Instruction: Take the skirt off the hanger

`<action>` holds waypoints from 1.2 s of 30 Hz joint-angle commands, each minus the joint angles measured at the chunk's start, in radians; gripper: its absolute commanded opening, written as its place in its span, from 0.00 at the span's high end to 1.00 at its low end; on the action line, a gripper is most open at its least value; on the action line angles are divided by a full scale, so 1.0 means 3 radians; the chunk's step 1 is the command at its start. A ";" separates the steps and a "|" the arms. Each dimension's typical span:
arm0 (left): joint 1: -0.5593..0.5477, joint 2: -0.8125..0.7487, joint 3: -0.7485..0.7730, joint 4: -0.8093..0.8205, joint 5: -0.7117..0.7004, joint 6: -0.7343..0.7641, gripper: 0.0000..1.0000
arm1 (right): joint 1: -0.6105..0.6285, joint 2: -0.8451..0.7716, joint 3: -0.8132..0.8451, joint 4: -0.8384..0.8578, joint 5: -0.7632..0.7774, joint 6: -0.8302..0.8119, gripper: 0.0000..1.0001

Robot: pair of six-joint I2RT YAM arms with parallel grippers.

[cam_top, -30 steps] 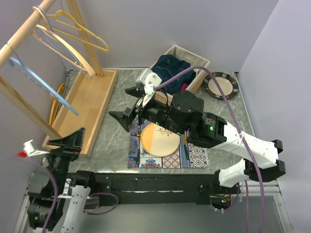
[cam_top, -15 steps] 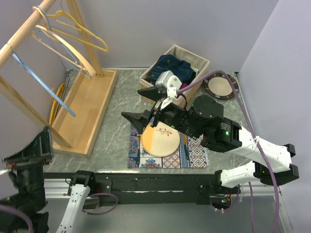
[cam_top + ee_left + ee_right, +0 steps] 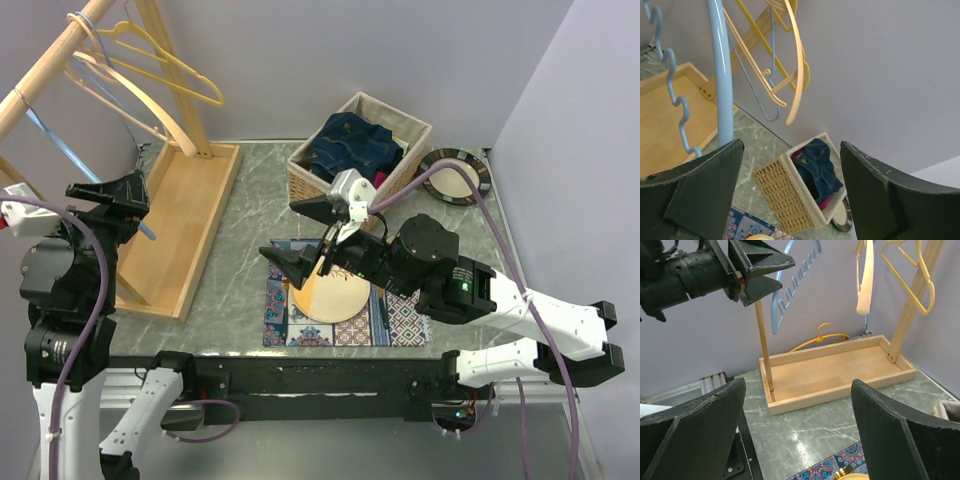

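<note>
A dark blue denim garment (image 3: 355, 145), which looks like the skirt, lies bunched in the wicker basket (image 3: 305, 182), free of any hanger; the left wrist view shows it (image 3: 820, 167) between my fingers, far off. On the rack the blue hanger (image 3: 60, 140), the cream hanger (image 3: 140, 100) and the yellow hanger (image 3: 170, 65) hang bare. My left gripper (image 3: 112, 195) is raised beside the blue hanger (image 3: 720, 75), open and empty, with the hanger outside its jaws. Over the placemat, my right gripper (image 3: 297, 235) is open and empty, facing the rack.
The rack's wooden base tray (image 3: 180, 220) fills the left side, with an orange hanger (image 3: 118, 205) lying behind it. A cream plate (image 3: 335, 295) sits on a patterned mat (image 3: 290, 320) under the right arm. A dark-rimmed plate (image 3: 455, 175) lies right of the basket.
My left arm has swung up from the near left corner to beside the blue hanger. The right gripper has drifted right and toward me, away from the basket.
</note>
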 commanded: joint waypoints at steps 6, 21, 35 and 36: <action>0.0009 0.0218 0.0444 0.0275 0.0112 0.0607 0.15 | 0.0007 -0.0231 -0.0196 0.0347 0.0065 -0.0054 0.07; 0.0004 0.1098 0.1581 -0.0513 -0.1166 0.1302 0.33 | 0.0012 -0.0277 -0.0390 0.0409 0.0122 -0.0075 0.07; 0.0009 0.1287 0.1152 -0.0145 -0.1560 0.1492 0.31 | 0.0007 0.0163 -0.0012 0.0204 0.0153 -0.0259 0.07; 0.0014 0.1313 0.1136 -0.0125 -0.1550 0.1502 0.34 | 0.0007 0.0188 0.0054 0.0169 0.0158 -0.0264 0.07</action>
